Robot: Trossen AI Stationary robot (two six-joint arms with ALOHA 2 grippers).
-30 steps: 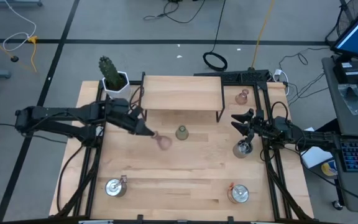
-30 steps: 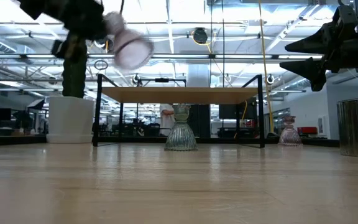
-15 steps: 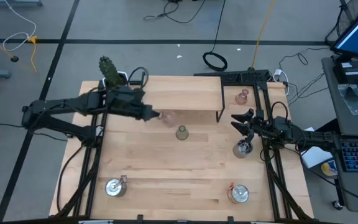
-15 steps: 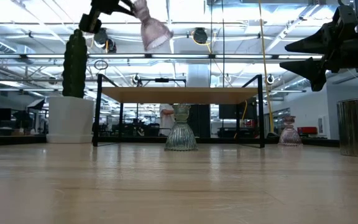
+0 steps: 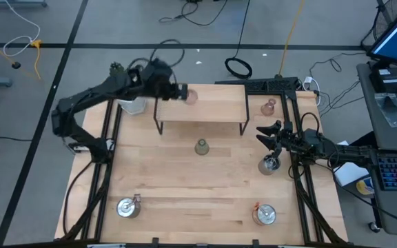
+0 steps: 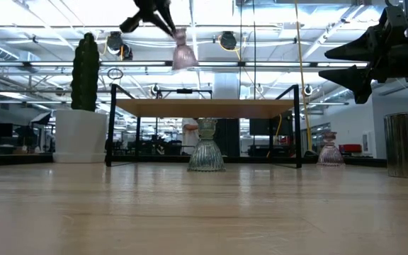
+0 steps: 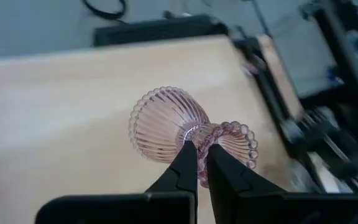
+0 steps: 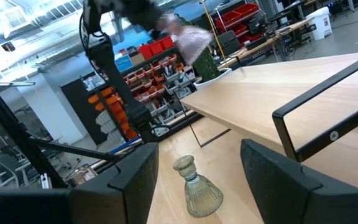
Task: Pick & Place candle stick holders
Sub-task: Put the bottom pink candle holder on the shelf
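My left gripper (image 5: 179,93) is shut on a pale pink glass candle stick holder (image 5: 189,95), held high above the raised wooden shelf (image 5: 212,107); the low view shows the holder (image 6: 183,53) well over the shelf top (image 6: 204,108). An olive-green glass holder (image 5: 201,147) stands on its flared foot on the table before the shelf. A second pink holder (image 5: 268,107) stands at the far right. Three silver holders (image 5: 127,206) (image 5: 265,214) (image 5: 269,164) stand on the table. My right gripper (image 5: 264,134) waits open at the right, beside the silver one. My left gripper pinches the pink holder at its narrow waist (image 7: 199,138), between the ribbed flared foot (image 7: 163,124) and the beaded cup (image 7: 238,140). The two fingers (image 7: 184,165) come slanting down from the table's left side. The holder is lifted clear, hanging foot downward, nearly upright.
A green cactus (image 6: 85,71) in a white pot (image 5: 133,105) stands at the shelf's far left corner, close under the left arm. The shelf's black metal legs (image 6: 112,124) border the space beneath it. The table's middle and near part hold only the holders.
My left gripper, still shut on the pink holder, has risen and swung from the table's middle toward the far edge, ending above the shelf. It has tipped up, and the holder has gone from tilted sideways to nearly upright, foot down.
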